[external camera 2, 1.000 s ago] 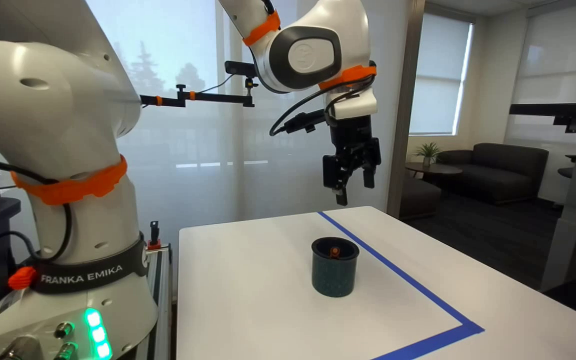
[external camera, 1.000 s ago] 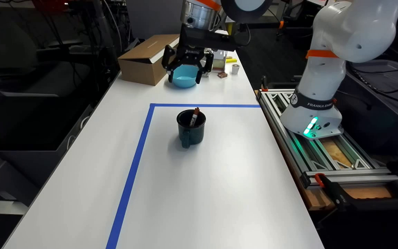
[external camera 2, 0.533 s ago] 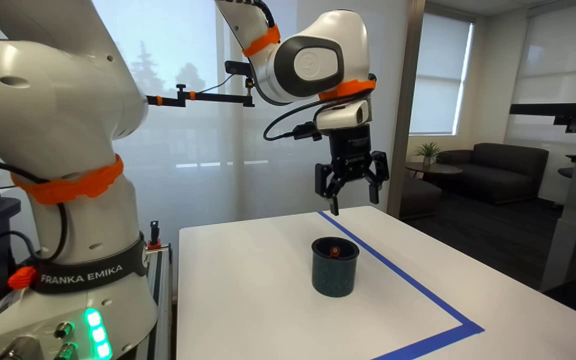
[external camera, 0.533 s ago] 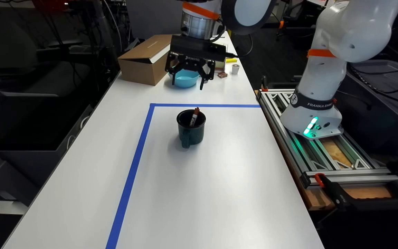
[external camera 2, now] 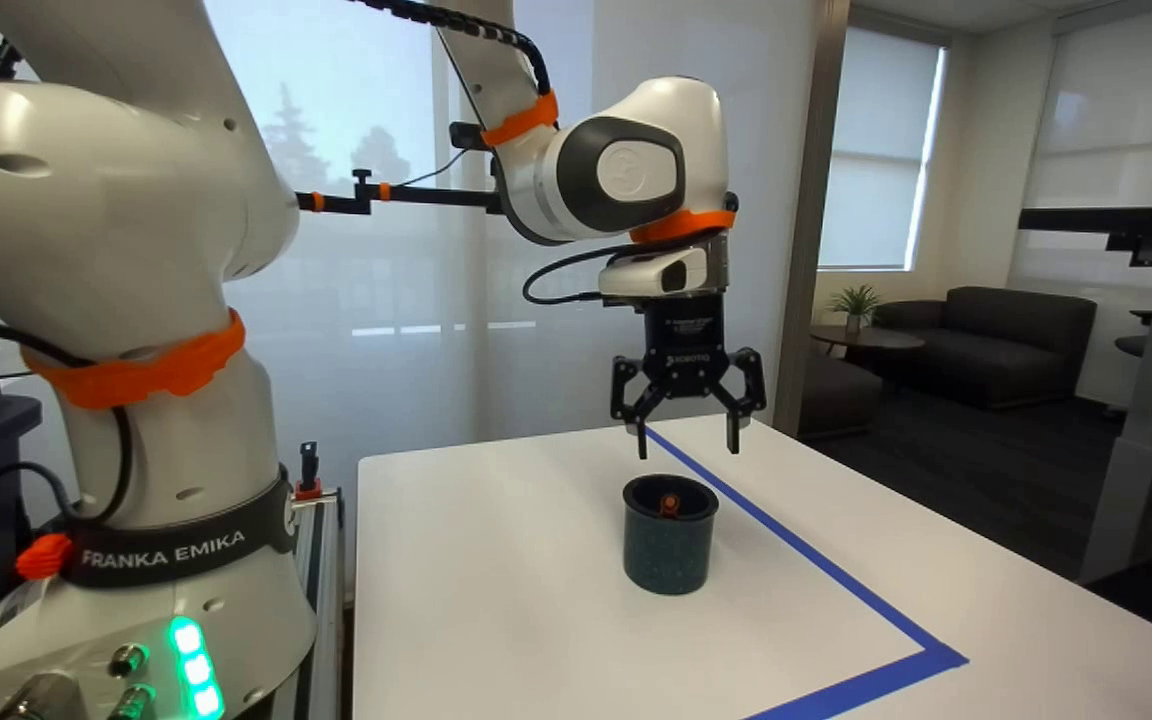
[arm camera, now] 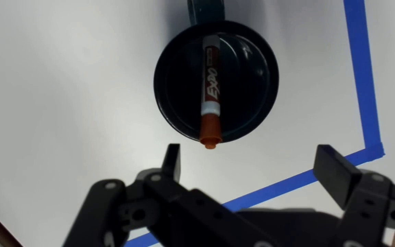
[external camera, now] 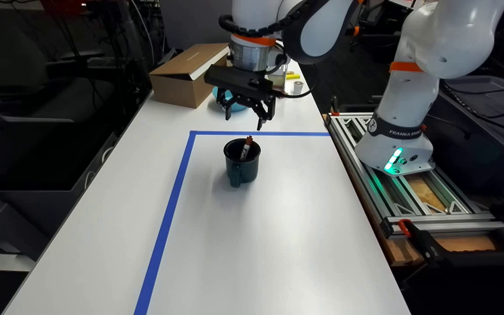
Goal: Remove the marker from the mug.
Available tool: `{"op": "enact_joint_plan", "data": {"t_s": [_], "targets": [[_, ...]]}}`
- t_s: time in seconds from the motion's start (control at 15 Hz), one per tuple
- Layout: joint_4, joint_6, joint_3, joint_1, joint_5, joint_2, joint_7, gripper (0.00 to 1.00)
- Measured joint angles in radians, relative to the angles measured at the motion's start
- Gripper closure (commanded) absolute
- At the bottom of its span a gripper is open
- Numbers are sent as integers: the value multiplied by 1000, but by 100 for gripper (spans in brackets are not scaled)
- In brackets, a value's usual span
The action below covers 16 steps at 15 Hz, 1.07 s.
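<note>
The dark teal mug (external camera: 242, 171) stands upright on the white table, its handle toward the camera in this exterior view. It also shows in an exterior view (external camera 2: 666, 548) and from above in the wrist view (arm camera: 249, 85). The marker (arm camera: 211, 82), dark with white bands and an orange-brown cap, leans inside it, cap end over the rim; its cap shows in both exterior views (external camera: 246, 148) (external camera 2: 670, 504). My gripper (external camera 2: 688, 450) is open and empty, pointing down, above and slightly behind the mug (external camera: 243, 122). In the wrist view the gripper (arm camera: 249, 151) has its jaws wide apart below the cap.
Blue tape (external camera: 164, 227) marks a corner on the table around the mug. Behind the gripper stand a cardboard box (external camera: 177, 89) and a light blue bowl (external camera: 237, 106), partly hidden. Small items, including a white cup (external camera: 298, 87), lie at the far end.
My gripper has come down and closer to the mug, and has turned about its vertical axis. It stays open. The mug and marker have not moved.
</note>
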Motion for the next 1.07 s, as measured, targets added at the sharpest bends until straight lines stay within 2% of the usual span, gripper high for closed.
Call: {"op": "enact_joint_plan", "data": {"t_s": [0.27, 0.67, 1.0, 1.07], "targets": [[0, 25, -57, 62, -36, 65, 107, 0], [0, 86, -138, 165, -36, 135, 167, 0], [1, 109, -185, 216, -38, 159, 214, 0], [2, 109, -192, 223, -38, 162, 223, 19]]}}
